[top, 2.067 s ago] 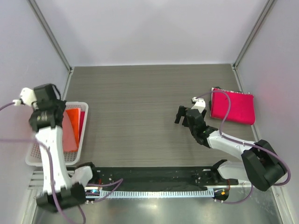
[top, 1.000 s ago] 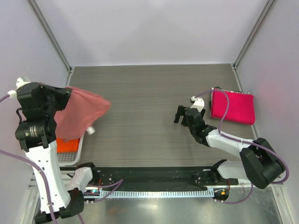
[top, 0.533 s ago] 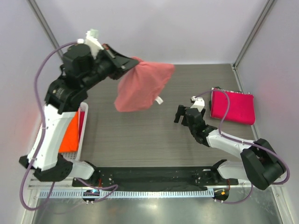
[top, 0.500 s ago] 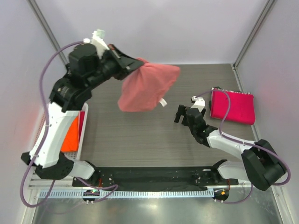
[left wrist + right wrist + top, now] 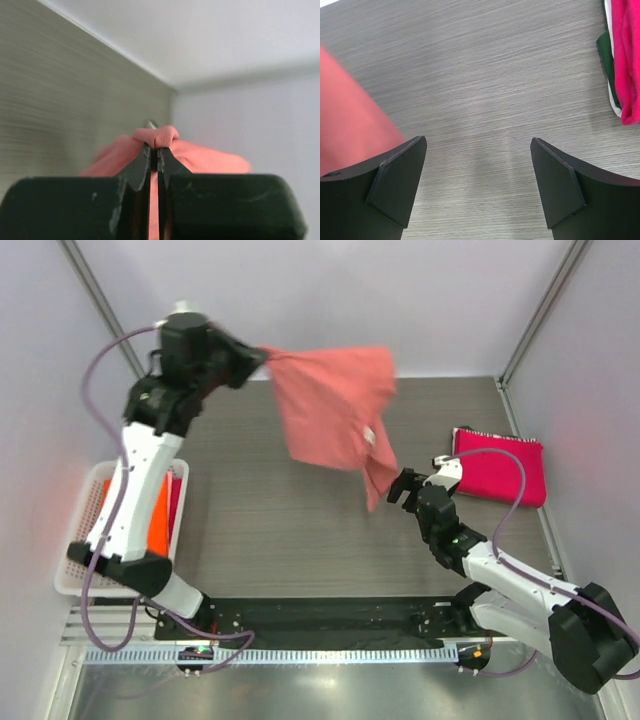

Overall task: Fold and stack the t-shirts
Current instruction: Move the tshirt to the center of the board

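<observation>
My left gripper is raised high over the back left of the table and is shut on the salmon-pink t-shirt, which hangs in the air and trails down to the right. In the left wrist view the fingertips pinch a fold of that shirt. My right gripper is open and empty, low over the table, with the shirt's lower tip just to its left. A folded magenta t-shirt lies at the right edge. A bright orange t-shirt lies in the basket.
A white lattice basket stands at the table's left edge, holding the orange shirt with a strip of magenta cloth beside it. Grey walls with metal posts close in the table at the back and sides. A black rail runs along the near edge.
My left arm lifted the salmon-pink shirt out of the basket and swung it up and to the right over the table. My right gripper shifted slightly right and nearer.
</observation>
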